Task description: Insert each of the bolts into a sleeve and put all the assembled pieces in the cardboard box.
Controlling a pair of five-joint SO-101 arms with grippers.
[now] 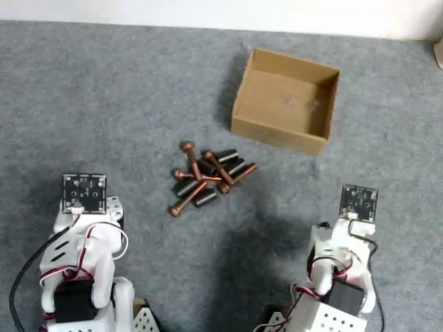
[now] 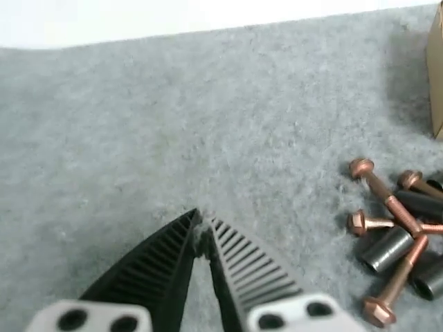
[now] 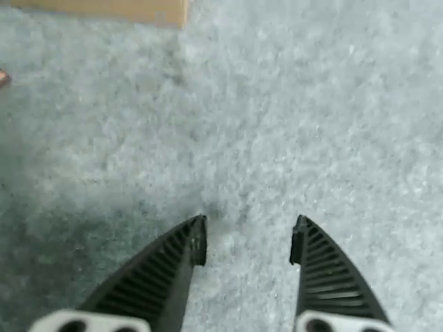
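Left claw (image 2: 205,232) closed, right claw (image 3: 247,240) agape.

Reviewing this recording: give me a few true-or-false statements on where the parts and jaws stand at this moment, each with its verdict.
1. The cardboard box has nothing inside it. True.
2. The bolts and sleeves lie together in one pile on the grey carpet, outside the box. True.
3. The jaws of the left arm stand wide open. False: they are shut, tips meeting, with nothing between them.
4. The jaws of the right arm grip a bolt. False: they are open and empty, above bare carpet.
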